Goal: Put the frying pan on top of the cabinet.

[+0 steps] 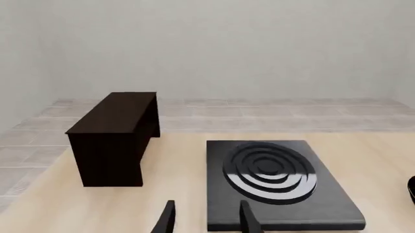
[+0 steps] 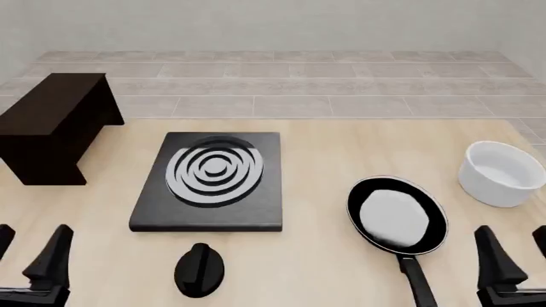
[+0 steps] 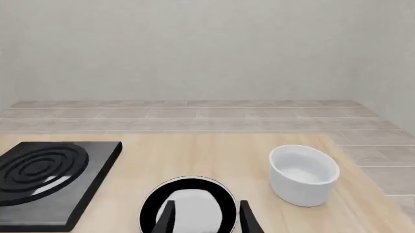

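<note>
The frying pan (image 2: 397,214) lies on the table right of centre, grey-white inside up, its black handle (image 2: 416,280) pointing toward the near edge. In the right wrist view the frying pan (image 3: 188,208) shows just past my open right gripper (image 3: 206,219). From the front, the right gripper (image 2: 518,248) hangs near the table's front right, to the right of the handle and apart from it. The dark cabinet (image 2: 53,125) stands at the far left, its flat top bare. My left gripper (image 2: 30,248) is open at the front left, empty. Its wrist view shows the cabinet (image 1: 113,136) ahead of the left gripper (image 1: 207,219).
A flat black stove plate (image 2: 213,182) with grey-white rings lies between cabinet and pan. A small black knob (image 2: 199,270) sits in front of it. A white bowl (image 2: 503,174) stands at the right, beyond the pan. Tiled floor lies past the table's far edge.
</note>
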Controlling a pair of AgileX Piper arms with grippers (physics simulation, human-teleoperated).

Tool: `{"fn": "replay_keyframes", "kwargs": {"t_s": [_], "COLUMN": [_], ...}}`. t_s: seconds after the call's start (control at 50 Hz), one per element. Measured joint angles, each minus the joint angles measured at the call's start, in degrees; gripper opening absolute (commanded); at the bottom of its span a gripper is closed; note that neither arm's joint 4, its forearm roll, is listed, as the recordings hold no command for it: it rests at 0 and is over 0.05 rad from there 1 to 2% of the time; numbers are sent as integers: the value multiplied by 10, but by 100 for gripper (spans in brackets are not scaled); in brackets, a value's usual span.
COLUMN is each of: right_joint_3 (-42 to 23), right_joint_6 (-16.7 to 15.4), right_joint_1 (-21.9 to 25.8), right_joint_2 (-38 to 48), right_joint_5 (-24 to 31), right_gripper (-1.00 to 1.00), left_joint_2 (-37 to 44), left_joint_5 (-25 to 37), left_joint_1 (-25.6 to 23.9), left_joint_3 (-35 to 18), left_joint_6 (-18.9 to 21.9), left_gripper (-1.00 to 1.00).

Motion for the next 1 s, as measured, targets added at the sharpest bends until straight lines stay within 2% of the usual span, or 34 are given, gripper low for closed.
{"fn": "replay_keyframes", "kwargs": {"t_s": [0.4,0.5,0.6,0.72,0.9,1.0], "right_joint_3": [-6,-6,-6,-7,-7,-7], "right_joint_6": [-3,-2,-1,0,2,3], "right_joint_1": [1,1,0,-1,-3,-3], "right_joint_2": [0,0,0,-1,-1,-1], "right_joint_5": [8,8,8,8,8,8], "right_gripper": [100,100,100,100,100,100], "left_joint_2": [2,21,69,141,282,383], "left_joint_5": [-2,-1,-4,-29,-93,-150], "left_joint_1": [-5,-22,-53,-116,-237,-311], "left_joint_3": [-17,-50,-100,-148,-216,-245], "left_joint_6": [17,-4,-52,-114,-208,-265], "left_gripper": [100,100,100,100,100,100]}}
